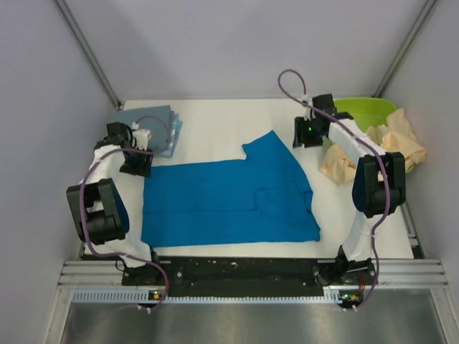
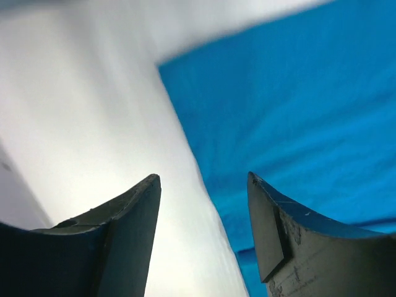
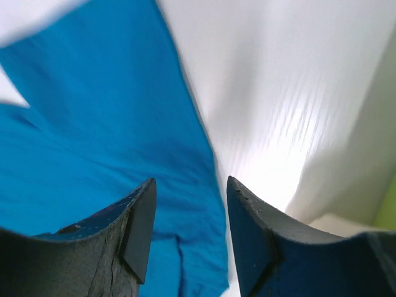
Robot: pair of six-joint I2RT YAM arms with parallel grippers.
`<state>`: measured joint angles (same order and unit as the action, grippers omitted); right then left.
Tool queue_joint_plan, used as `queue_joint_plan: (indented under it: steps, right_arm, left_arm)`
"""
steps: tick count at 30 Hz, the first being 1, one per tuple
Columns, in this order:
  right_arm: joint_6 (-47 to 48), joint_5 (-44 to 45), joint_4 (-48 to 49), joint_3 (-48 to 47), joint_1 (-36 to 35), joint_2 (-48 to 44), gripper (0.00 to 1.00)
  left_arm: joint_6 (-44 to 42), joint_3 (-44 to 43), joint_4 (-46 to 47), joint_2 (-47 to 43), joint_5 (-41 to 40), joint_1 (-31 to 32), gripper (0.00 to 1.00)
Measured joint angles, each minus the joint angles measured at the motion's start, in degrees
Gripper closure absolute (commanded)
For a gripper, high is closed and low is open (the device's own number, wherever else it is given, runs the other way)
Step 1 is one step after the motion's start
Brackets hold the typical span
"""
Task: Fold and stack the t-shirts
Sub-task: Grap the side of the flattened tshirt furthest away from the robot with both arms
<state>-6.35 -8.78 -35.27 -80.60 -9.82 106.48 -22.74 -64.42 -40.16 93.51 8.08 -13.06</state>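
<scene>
Pincers both spread, holding nothing | my left pincer [image 2: 204, 210] hung over blue t-shirt [image 1: 229, 197] at its 9 o'clock edge | my right pincer [image 3: 190, 210] at its 1 o'clock sleeve | top view showed grey-blue stack [image 1: 150, 122] at 10 o'clock, cream t-shirt [image 1: 391, 143] at 2 o'clock

Lime-green tub [image 1: 366, 109] far right; white table [image 1: 215, 118] beneath.
</scene>
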Motion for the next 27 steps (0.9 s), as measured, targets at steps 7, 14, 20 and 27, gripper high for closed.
queue_joint_plan:
  steps: [7,14,20,27]
  right_arm:
    - [0.17,-0.35,5.14,-27.74,-3.37,11.61,0.5]
    - [2.25,5.92,1.42,-44.65,-7.76,34.4,0.51]
    - [5.88,9.92,-6.78,-58.66,-10.25,41.62,0.62]
    - [6.36,11.08,-11.5,-57.07,-10.69,41.9,0.56]
  left_arm:
    - [-0.13,-14.4,-0.15,3.87,4.76,-1.55,0.38]
    - [-1.49,-16.37,-0.85,13.44,4.76,-2.34,0.38]
    - [-5.9,-17.46,-2.16,15.82,4.26,-2.67,0.38]
    - [-15.19,-21.0,-5.99,16.35,6.82,-2.71,0.33]
